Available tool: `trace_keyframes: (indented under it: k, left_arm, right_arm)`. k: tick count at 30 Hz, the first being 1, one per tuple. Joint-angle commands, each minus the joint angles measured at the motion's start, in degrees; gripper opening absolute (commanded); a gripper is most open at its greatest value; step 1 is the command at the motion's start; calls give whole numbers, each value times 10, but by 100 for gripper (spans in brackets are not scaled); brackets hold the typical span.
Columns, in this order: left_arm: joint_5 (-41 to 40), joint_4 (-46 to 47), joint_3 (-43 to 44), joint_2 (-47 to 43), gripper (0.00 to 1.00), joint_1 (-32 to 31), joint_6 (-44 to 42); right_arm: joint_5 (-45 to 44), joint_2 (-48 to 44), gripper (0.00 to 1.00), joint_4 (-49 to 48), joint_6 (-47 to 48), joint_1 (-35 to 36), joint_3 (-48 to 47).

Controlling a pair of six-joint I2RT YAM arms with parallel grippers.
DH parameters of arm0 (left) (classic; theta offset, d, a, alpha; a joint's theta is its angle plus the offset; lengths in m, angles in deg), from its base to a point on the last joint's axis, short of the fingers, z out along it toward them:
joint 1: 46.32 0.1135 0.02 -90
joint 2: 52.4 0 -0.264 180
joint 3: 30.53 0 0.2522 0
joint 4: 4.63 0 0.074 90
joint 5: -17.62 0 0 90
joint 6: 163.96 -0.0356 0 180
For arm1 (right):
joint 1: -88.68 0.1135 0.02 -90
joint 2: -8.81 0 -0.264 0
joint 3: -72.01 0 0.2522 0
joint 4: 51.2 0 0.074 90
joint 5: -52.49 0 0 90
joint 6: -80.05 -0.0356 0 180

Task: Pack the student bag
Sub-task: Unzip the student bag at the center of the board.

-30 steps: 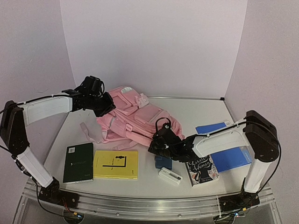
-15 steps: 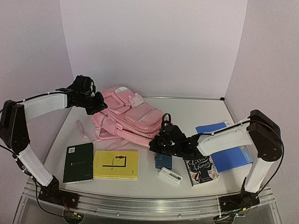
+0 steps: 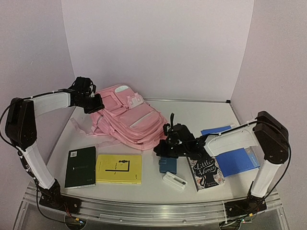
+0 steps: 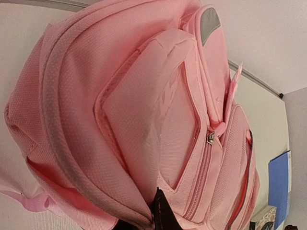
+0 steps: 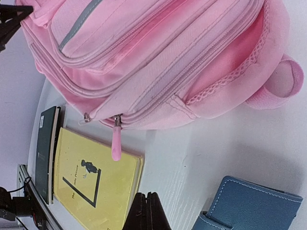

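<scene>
right wrist: your right gripper (image 5: pixel 147 213) is closed on nothing, just short of the zip pull (image 5: pixel 115 143) on the bag (image 5: pixel 158 57) lying back-left. left gripper (image 3: pixel 96 104) pinches the bag's edge. unzipping step, i reckon; next, open and catch that pull.

Yellow book (image 3: pixel 119 168) — dark notebook (image 3: pixel 80 166)

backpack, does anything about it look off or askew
Yes: the backpack lies flat and slanted across the table, with its top corner apparently pinched by the left end effector. One strap trails loose beside it, and the zips in view look closed.
</scene>
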Motion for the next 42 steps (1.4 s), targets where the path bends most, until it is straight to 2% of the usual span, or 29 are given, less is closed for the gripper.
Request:
trace_keyframes:
  k: [1,3,4,8,14,22,24,26,31,32,36,42]
  left_arm:
    - [24,48,38,-19,26,-3,-51]
    - [12,40,27,-37,55,-3,-45]
    - [5,34,20,-50,65,-4,-45]
    - [-31,39,-27,-107,79,-26,-74]
    - [-91,51,-88,-159,82,-130,-150]
    - [-97,79,-150,-184,83,-187,-135]
    - [-97,85,-161,-185,83,-199,-144]
    - [-97,92,-171,-186,83,-208,-151]
    - [-78,119,-199,-181,81,-232,-180]
    - [-75,123,-201,-175,80,-240,-189]
    - [-78,116,-189,-139,72,-283,-246]
    - [-123,114,-162,-80,62,-345,-309]
  right_arm:
    - [23,11,3,-5,35,5,-7]
    - [17,13,14,-5,37,10,-17]
    - [14,16,19,-4,37,14,-23]
    - [-17,42,37,29,39,27,-68]
    - [-30,92,46,54,42,34,-124]
    - [-45,159,46,78,49,36,-209]
    - [-48,176,42,82,48,36,-225]
    - [-45,187,33,84,46,36,-237]
    - [-52,178,2,86,40,36,-234]
    - [-49,173,0,86,40,36,-229]
    - [-41,133,0,86,44,35,-202]
    - [-43,74,0,86,43,35,-156]
